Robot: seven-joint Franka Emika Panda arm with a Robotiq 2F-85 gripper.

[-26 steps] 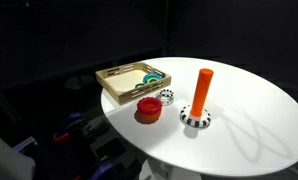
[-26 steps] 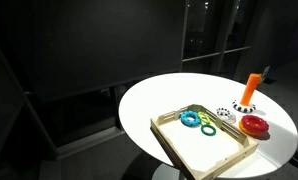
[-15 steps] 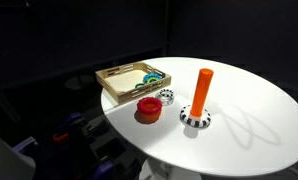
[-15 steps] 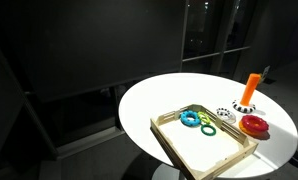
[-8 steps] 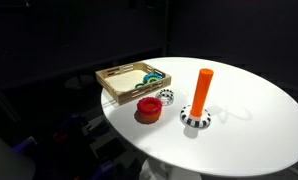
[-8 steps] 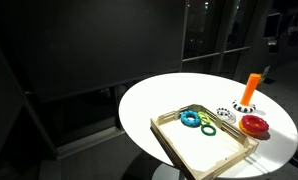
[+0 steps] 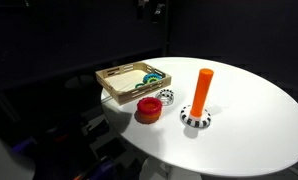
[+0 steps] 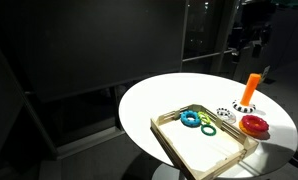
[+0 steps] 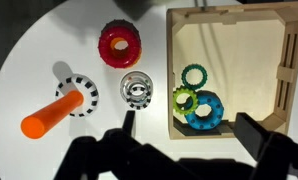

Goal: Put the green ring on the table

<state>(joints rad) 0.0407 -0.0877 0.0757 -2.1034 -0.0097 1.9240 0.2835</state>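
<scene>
Seeing the gripper (image 8: 249, 40) newly arrived high above the counter (image 8: 159, 100), we find it spread open, green ring (image 9: 182, 101) lying in the wooden tray (image 9: 229, 30), touching the blue ring (image 9: 205, 112)

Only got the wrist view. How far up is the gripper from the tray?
Observer: High. In an exterior view the gripper hangs well above the table, touching nothing.
Operator: Orange peg looks tipped over here.
Observer: No, it stands upright on its checkered base.
Operator: Room to set down the green ring?
Observer: Probably. An exterior view shows broad white tabletop beyond the peg, away from the wooden tray.
</scene>
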